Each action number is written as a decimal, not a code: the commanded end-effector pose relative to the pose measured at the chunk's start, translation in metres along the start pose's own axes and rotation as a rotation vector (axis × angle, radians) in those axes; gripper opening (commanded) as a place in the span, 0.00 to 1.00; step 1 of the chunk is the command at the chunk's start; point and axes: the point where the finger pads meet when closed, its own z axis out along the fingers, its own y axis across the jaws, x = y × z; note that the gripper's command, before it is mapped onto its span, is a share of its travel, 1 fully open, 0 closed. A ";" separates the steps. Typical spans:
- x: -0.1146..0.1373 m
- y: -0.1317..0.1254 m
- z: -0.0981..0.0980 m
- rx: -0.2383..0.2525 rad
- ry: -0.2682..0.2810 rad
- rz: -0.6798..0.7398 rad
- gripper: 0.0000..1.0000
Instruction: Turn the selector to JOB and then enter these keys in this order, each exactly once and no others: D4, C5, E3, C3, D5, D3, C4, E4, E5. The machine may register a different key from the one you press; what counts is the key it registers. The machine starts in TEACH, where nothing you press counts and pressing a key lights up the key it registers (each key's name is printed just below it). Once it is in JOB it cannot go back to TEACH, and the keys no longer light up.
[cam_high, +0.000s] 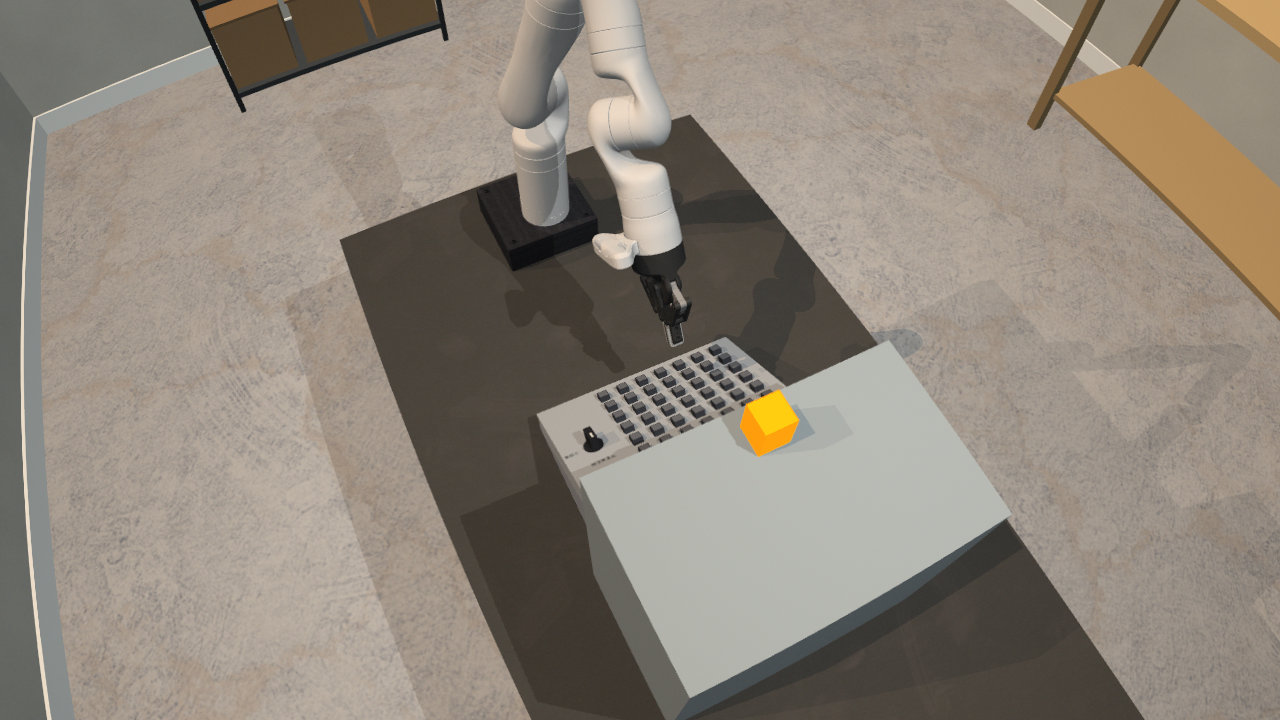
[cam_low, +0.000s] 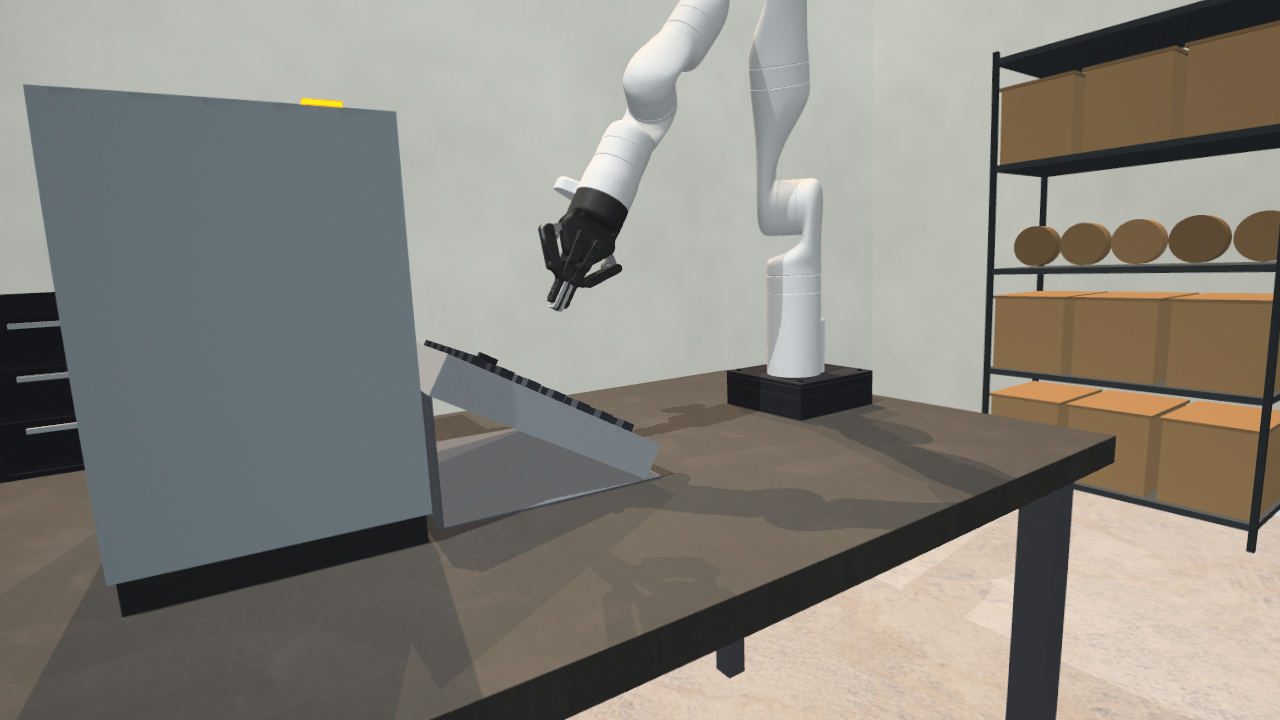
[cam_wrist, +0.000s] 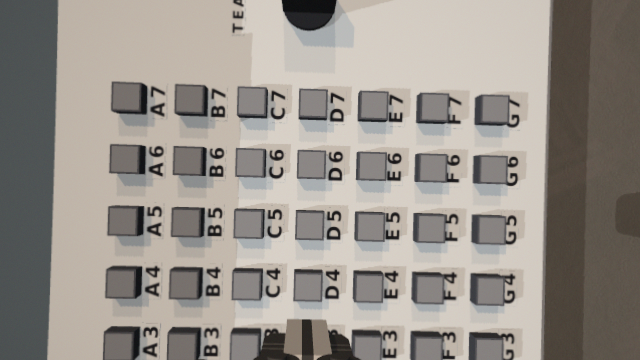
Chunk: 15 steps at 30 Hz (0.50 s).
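My gripper (cam_high: 675, 339) (cam_low: 558, 307) (cam_wrist: 307, 326) is shut and empty, above the sloping key panel (cam_high: 562, 416) (cam_wrist: 425, 45) and not touching it. In the wrist view the black selector knob (cam_high: 591, 440) (cam_low: 486, 359) (cam_wrist: 309, 12) is cut off at the top, so its setting does not show. Grey keys C5 (cam_wrist: 248, 223), D5 (cam_wrist: 309, 225), E5 (cam_wrist: 370, 226), C4 (cam_wrist: 247, 284), D4 (cam_wrist: 308, 285), E4 (cam_wrist: 368, 286), C3 (cam_wrist: 245, 345) and E3 (cam_wrist: 366, 346) are in view. The fingers hide D3. No visible key is lit.
A tall grey cabinet (cam_high: 805, 528) (cam_low: 232, 322) stands directly behind the panel, with an orange block (cam_high: 769, 425) (cam_low: 322, 102) on top. The robot base (cam_high: 514, 246) (cam_low: 799, 394) is on the dark table (cam_high: 429, 331) (cam_low: 939, 447). Shelves stand beyond the table.
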 end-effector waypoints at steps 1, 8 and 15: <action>0.000 0.000 -0.001 0.003 0.000 0.000 0.10; 0.000 -0.001 0.008 0.002 0.002 -0.002 0.10; 0.000 0.000 0.026 0.002 0.002 -0.002 0.10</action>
